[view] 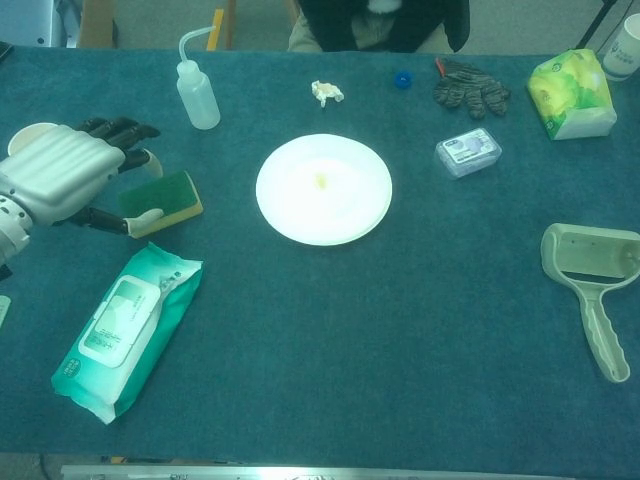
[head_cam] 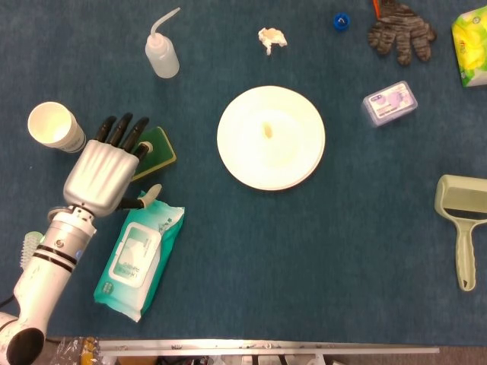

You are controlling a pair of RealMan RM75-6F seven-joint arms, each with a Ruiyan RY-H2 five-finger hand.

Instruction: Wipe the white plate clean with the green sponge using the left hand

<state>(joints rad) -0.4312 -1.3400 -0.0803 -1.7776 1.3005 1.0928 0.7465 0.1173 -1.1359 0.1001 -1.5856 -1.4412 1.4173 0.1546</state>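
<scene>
The white plate (head_cam: 251,156) (view: 290,205) lies mid-table with a small yellowish spot (head_cam: 267,131) near its centre. Left of it lies the green sponge (head_cam: 160,144) (view: 168,196) with a yellow underside. My left hand (head_cam: 103,171) (view: 60,178) hovers over the sponge's left half. Its dark fingers are stretched out past the sponge's far left edge, and the thumb sits by the near edge. I see no closed grasp on the sponge. The right hand appears in neither view.
A paper cup (head_cam: 53,125) stands just left of the hand, and a wet-wipes pack (head_cam: 137,255) lies right below it. Further back are a squeeze bottle (head_cam: 161,55) and a crumpled tissue (head_cam: 272,38). At the right are a glove (head_cam: 401,30), a small box (head_cam: 389,103) and a dustpan-like scoop (head_cam: 460,209).
</scene>
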